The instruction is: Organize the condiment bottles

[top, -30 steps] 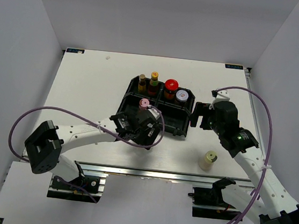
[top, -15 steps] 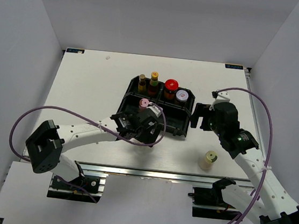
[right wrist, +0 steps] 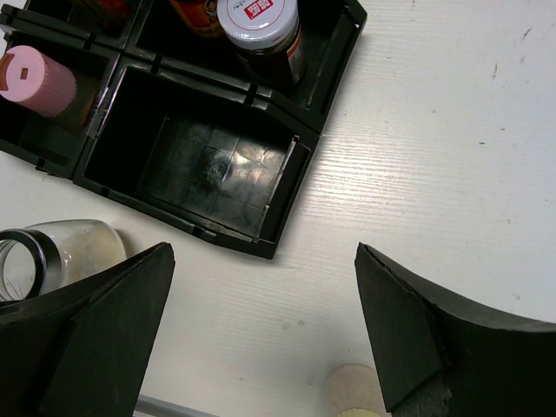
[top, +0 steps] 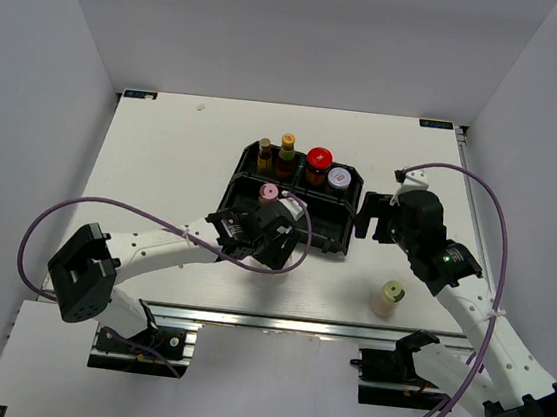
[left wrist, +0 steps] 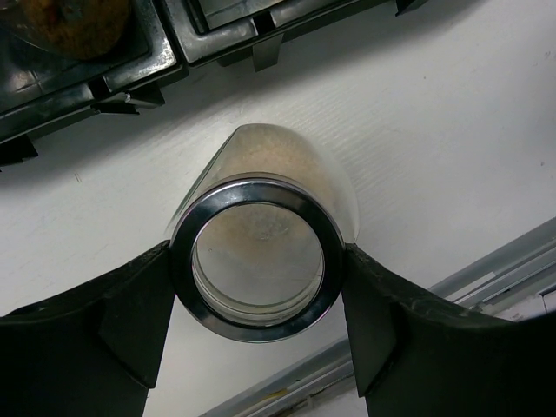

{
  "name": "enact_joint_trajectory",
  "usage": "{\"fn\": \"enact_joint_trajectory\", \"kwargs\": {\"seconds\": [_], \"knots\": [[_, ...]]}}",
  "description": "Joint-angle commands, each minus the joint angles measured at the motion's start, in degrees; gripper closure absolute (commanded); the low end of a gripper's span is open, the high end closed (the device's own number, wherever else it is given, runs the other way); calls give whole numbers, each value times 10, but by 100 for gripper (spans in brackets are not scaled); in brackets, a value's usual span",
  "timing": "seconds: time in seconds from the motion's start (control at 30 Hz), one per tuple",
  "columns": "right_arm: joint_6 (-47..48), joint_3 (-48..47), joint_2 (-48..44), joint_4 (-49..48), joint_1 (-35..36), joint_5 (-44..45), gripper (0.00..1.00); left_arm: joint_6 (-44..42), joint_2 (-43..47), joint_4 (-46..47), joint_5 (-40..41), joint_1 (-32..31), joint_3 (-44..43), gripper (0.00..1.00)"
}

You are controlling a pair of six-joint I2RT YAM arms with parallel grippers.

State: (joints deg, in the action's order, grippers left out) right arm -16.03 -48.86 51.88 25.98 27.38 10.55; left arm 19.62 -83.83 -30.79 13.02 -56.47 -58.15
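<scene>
left gripper point(left wrist: 258, 282) has nudged toward the black tray point(left wrist: 165, 65) and squeezed in from wide open. it's now clamped on the rim of the clear glass jar point(left wrist: 261, 178), which sits on the desk just beside the tray. right gripper point(right wrist: 261, 261) hangs wide open and empty. jar's probably getting lifted in next.
</scene>
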Motion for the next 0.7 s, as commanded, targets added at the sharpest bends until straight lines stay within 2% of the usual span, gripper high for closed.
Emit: {"fn": "enact_joint_trajectory", "kwargs": {"seconds": [0.0, 0.03, 0.07, 0.2, 0.47, 0.67], "knots": [[7, 1, -1, -16, 0, 7, 11, -10, 4, 0, -13, -2, -21, 52], [7, 1, -1, -16, -1, 7, 11, -12, 5, -1, -14, -2, -23, 58], [7, 0, -1, -16, -1, 7, 10, -14, 7, -2, -15, -2, -28, 70], [7, 0, -1, -17, 0, 5, 11, -37, 20, -5, -34, -3, -37, 100], [10, -5, -7, -15, 0, 2, 11, -128, 54, 29, -126, -7, -69, 100], [11, 1, -27, -19, 0, 2, 11, -142, 67, 13, -118, -10, -111, 100]]}}
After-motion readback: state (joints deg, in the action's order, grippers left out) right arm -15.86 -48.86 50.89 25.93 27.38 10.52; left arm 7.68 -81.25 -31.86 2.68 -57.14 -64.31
